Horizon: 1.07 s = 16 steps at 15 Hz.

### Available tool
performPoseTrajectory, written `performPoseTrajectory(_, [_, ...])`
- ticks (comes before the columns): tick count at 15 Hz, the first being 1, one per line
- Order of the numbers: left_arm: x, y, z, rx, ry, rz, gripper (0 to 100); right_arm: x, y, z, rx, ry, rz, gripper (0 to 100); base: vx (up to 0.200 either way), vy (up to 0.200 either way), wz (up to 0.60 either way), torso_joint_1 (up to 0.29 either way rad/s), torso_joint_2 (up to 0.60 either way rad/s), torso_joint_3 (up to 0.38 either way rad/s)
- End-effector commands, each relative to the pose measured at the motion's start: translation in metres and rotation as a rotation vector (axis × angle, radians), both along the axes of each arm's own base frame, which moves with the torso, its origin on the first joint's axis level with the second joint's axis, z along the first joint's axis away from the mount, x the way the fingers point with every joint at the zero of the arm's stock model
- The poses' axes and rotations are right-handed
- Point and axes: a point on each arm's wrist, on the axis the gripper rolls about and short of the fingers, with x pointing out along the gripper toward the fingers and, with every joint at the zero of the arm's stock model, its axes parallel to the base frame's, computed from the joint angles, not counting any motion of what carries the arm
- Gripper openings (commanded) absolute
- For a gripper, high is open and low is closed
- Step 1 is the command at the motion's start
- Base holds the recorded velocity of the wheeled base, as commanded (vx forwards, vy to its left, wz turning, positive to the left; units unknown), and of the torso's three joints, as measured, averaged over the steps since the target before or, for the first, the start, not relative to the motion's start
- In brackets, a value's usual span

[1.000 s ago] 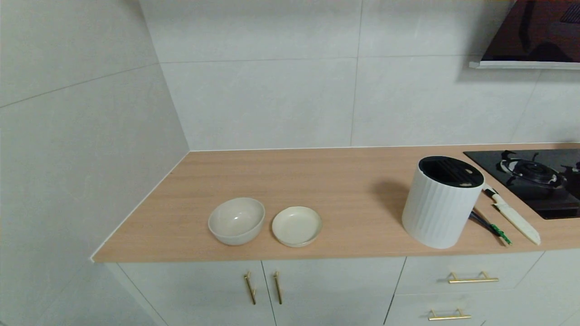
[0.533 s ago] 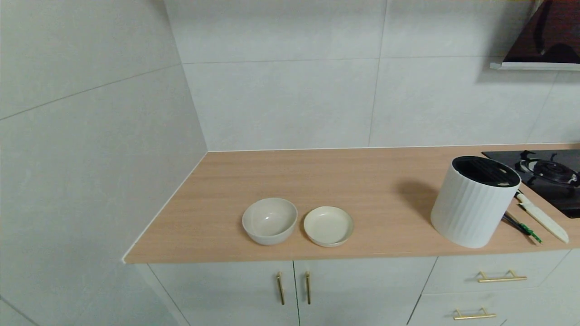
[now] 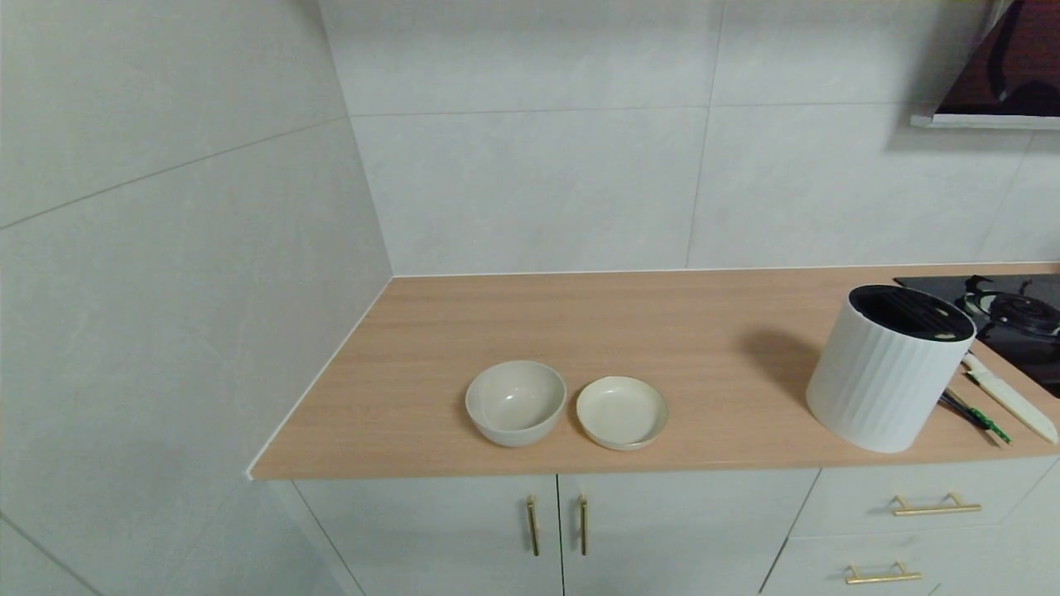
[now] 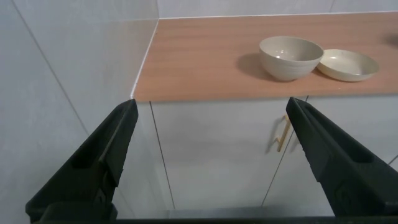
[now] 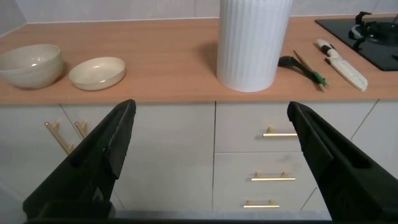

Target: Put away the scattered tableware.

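I had both arms low in front of the cabinets. The left gripper [image 4: 211, 163] was spread wide, its two dark fingers [image 4: 99, 168] far apart with only cupboard front between them. The right gripper [image 5: 208, 163] was spread the same way. In both wrist views the roots of the fingers ran out of the frame.

In the head view the wooden worktop [image 3: 580, 323] crossed the middle of the frame. The bowl [image 3: 515, 402] stood upright near its front edge, a little left of centre. The shallow dish [image 3: 622, 411] sat just right of it, so close that I could not tell whether the rims touched.

Well apart from them, at the right of the frame, stood the white ribbed holder [image 3: 898, 368]. Its black top was slotted, and I could not make out what the slots held. The chopsticks [image 3: 977, 416] lay on the worktop at its right, their far ends hidden behind the holder's wall. A green band showed near their front ends.

Just beyond them lay the knife [image 3: 1012, 399], pale blade toward the front of the worktop and dark handle end near the holder's rim. Its tip reached almost to the right edge of the frame.

The black gas hob [image 3: 1014, 319] was cut off by that same edge, with one burner showing. The range hood [image 3: 998, 74] was clipped at the upper right corner.

Below the worktop, two brass handles [image 3: 556, 524] marked a pair of cupboard doors. To the right was a drawer handle [image 3: 936, 504].
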Motion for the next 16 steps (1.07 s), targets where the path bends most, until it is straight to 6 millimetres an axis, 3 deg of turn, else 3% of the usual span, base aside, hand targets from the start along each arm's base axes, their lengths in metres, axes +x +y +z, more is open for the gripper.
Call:
performPoseTrajectory(1, [0.0, 0.0, 0.0, 0.0, 0.0, 0.0, 100, 0.0, 0.0, 0.0, 0.0, 0.0, 0.0, 100, 0.0, 0.0, 0.0, 0.0, 0.0, 0.0])
performPoseTrajectory(6, [0.0, 0.0, 0.0, 0.0, 0.0, 0.0, 100, 0.0, 0.0, 0.0, 0.001, 0.0, 0.0, 100, 0.0, 0.0, 0.0, -0.024, 0.05, 0.029])
performPoseTrajectory(16, [0.0, 0.0, 0.0, 0.0, 0.0, 0.0, 100, 0.0, 0.0, 0.0, 0.0, 0.0, 0.0, 100, 0.0, 0.0, 0.0, -0.213, 0.47, 0.252])
